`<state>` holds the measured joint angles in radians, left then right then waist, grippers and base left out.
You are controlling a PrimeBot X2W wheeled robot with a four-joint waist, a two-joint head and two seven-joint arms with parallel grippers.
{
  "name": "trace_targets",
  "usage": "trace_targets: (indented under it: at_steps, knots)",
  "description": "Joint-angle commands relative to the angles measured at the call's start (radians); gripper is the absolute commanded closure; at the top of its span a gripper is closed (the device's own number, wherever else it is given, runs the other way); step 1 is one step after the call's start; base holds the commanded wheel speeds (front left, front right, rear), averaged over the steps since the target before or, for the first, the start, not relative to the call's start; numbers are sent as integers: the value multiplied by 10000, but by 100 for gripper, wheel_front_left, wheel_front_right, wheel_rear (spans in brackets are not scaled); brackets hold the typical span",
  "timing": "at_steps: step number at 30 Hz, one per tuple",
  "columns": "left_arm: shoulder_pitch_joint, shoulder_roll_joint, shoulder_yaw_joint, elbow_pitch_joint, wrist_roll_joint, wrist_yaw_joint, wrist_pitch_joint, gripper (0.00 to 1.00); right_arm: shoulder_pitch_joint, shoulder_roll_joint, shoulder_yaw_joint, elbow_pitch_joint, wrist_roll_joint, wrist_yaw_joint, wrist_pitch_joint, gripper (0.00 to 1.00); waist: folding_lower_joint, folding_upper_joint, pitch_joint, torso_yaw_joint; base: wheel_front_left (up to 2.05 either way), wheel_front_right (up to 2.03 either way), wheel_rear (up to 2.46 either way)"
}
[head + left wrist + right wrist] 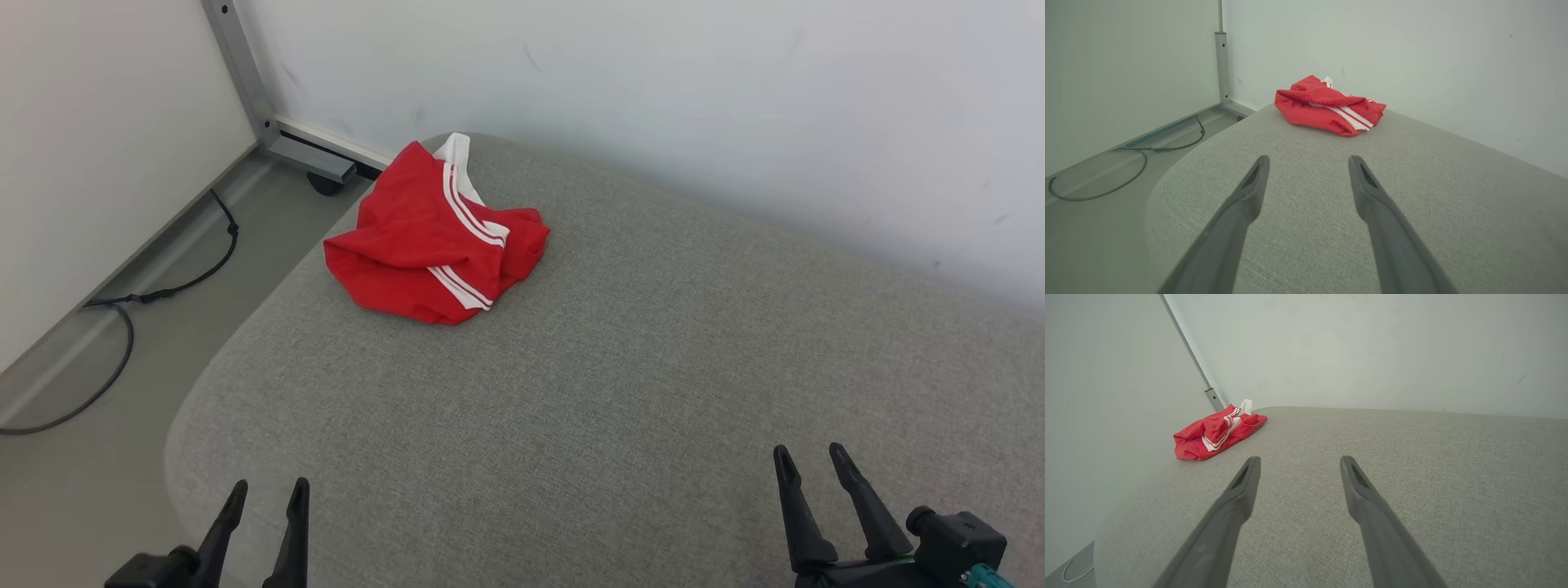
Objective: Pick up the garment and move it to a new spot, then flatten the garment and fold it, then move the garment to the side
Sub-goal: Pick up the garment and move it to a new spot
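Now, red shorts: crumpled in a heap at the far left corner of the grey upholstered surface, close to its rounded edge and near the white wall. You are judging "shorts" from the white side stripes and white band alone.
Left gripper: fingers spread wide, pinching nothing, low at the near edge, well apart from the heap.
Right gripper: likewise spread and empty at the near edge, even farther from the shorts.
Task stage: by the look of it, the pickup is not yet begun.
Risk, edge: if you come in low from the near side, you may shove the heap rather than pinch it. A shove toward the corner could tip it onto the floor, where a black cable lies.
Risk, single layer: the folds overlap. If you close on the top flap alone, you would likely lift one part and drag the rest, leaving it twisted for flattening.
Risk, upholstery: fingertips driven too deep could catch the grey cover along with the cloth.
Risk, wall and frame: the long reach into the corner brings your arm near the wall and the metal frame post.
Risk, right arm: it must cross most of the surface. If you send both arms to one small heap, they could crowd each other.
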<state>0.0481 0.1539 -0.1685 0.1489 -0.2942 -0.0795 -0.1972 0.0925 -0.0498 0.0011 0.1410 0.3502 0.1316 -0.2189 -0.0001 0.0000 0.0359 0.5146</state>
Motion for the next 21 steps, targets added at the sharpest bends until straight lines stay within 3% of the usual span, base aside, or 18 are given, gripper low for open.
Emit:
trace_targets:
  at_steps: [1, 7, 12, 21]
  knots:
    - [-298, 14, -53, 121, -123, -20, 214, 0, -105, -19, -19, -63, -85, -20, 11, 0, 1, 0, 101, -52, 0, 0, 0]
    - [-1531, -129, -505, 938, -521, -240, 1584, 0, -130, -19, -90, -389, -383, -19, 241, 0, 1, 0, 515, -120, 0, 0, 0]
    - [-3851, -355, -1229, 2145, -992, -426, 2984, 0, -231, -17, -188, -1166, -872, -20, 733, 0, 1, 0, 1277, -214, 0, 0, 0]
    - [-7496, -319, -1863, 4711, -1222, -517, 4372, 0, -194, -160, 267, -3138, -1682, -19, 1881, 0, 1, 0, 2734, -1303, 0, 0, 0]
